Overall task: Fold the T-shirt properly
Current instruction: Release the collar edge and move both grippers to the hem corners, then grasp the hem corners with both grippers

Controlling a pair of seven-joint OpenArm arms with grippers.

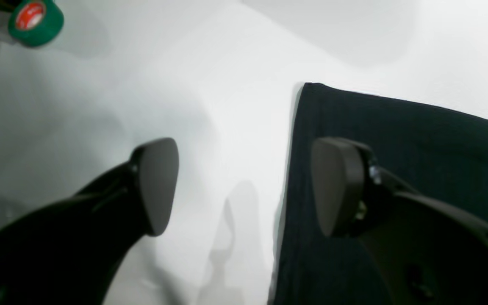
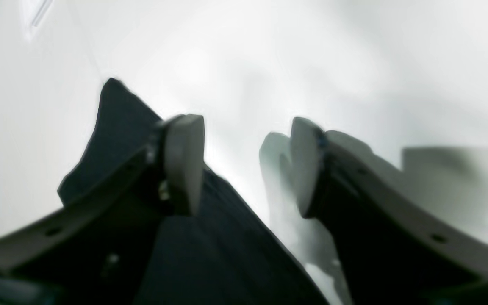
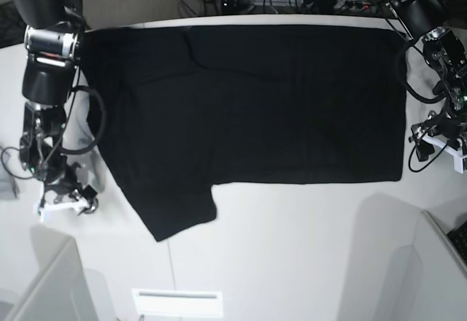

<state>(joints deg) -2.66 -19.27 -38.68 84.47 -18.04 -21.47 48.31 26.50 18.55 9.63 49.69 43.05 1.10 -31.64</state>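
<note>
The right wrist view was blurred. The T-shirt [image 3: 248, 102] was laid flat, plain black, across the white table [image 3: 306, 248]. The left gripper [image 1: 244, 186] and right gripper [image 2: 244, 165] were held apart, empty.

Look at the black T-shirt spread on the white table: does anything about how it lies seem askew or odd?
Mostly flat, but the T-shirt is not square: one sleeve sticks out toward the near edge at the robot's right end. A diagonal crease runs near the far edge. Both tools, left and right, are open, holding nothing.
</note>
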